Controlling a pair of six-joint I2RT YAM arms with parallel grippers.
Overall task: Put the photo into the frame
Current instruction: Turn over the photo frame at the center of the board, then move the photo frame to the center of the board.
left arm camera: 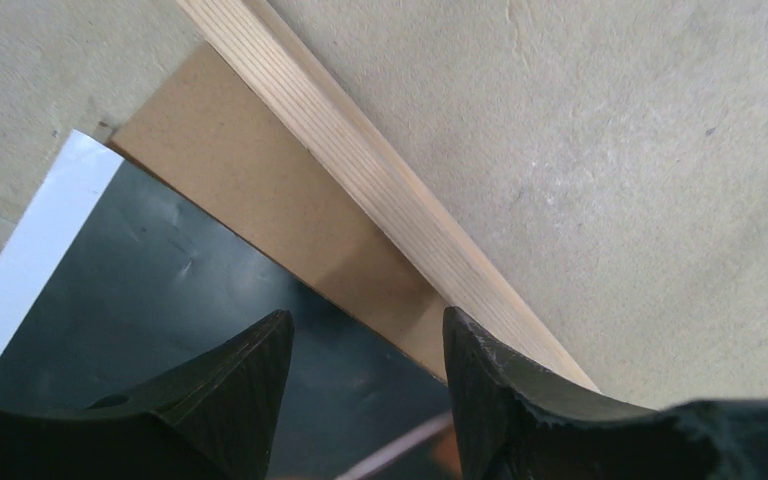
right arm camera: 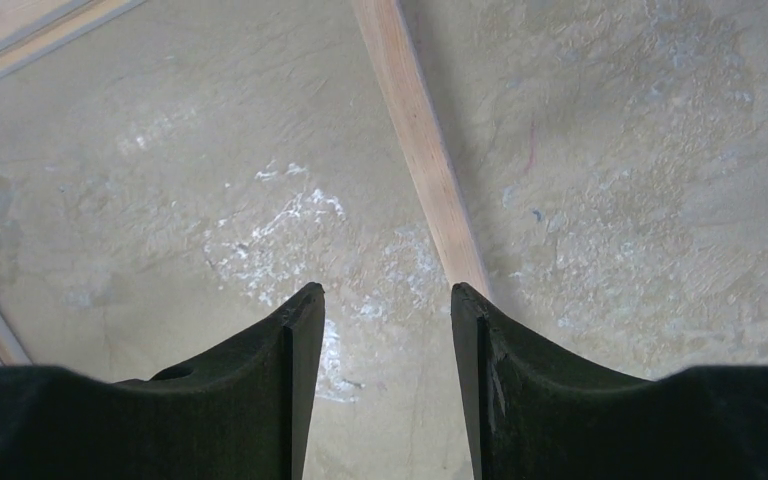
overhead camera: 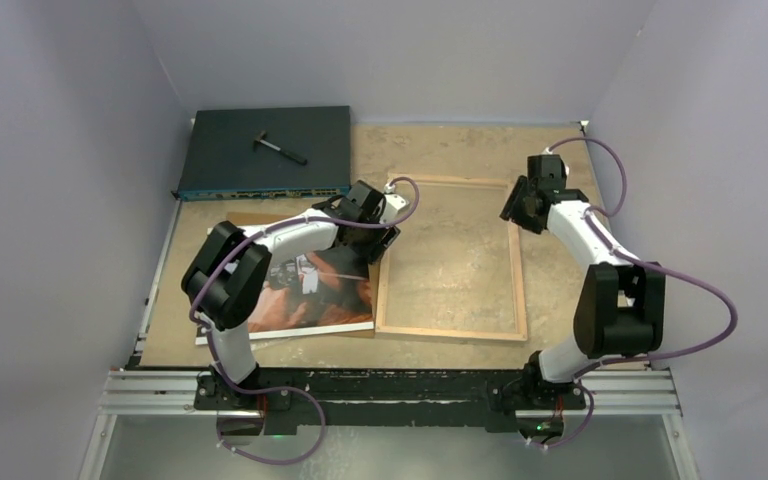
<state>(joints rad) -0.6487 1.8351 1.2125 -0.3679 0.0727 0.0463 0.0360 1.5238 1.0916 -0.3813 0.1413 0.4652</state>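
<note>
both pairs of jaws spread over a scuffed tan table (overhead camera: 440, 150) between lilac walls (overhead camera: 60, 150).

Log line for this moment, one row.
photo: outside frame, on backing board | left tool: open over photo edge | right tool: open over frame rail

Glossy rectangular photo (overhead camera: 332, 296): dark and reddish-brown, white border. Thin wooden frame (overhead camera: 450, 331): pale, straight-grained. Flat cardboard backing board (left arm camera: 250, 190): plain brown. Table (overhead camera: 440, 150): mottled beige.

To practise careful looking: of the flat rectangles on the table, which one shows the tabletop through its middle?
The frame, a light-wood rim beside the photo; photo, brown board and dark box are opaque.
</note>
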